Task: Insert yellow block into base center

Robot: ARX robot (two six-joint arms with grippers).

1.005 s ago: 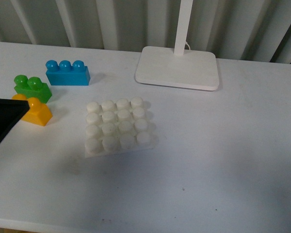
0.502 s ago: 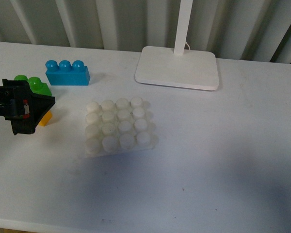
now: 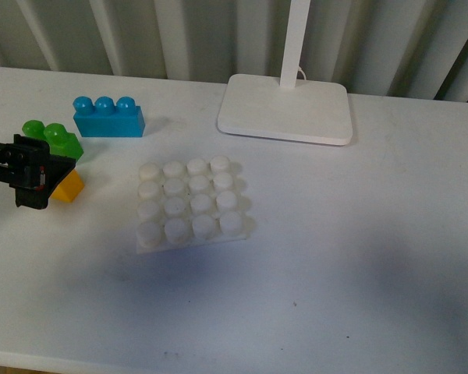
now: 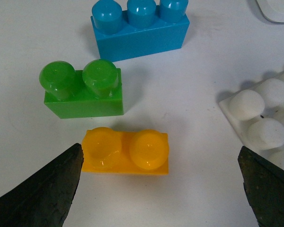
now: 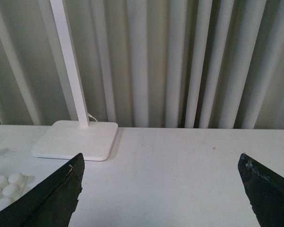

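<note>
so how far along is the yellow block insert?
Done: left gripper is at the yellow block, jaws open either side of it. In hand: nothing gripped; the block sits on the table beside the green brick. Left: close, lift, carry over and press onto the base centre, whose studs are all bare.

Yellow block (image 4: 125, 152), between the left gripper (image 4: 159, 156) fingers: no readable text
Base (image 3: 189, 204): no readable marks
Red patch (image 3: 40, 177) on left gripper body: too small to read
</note>
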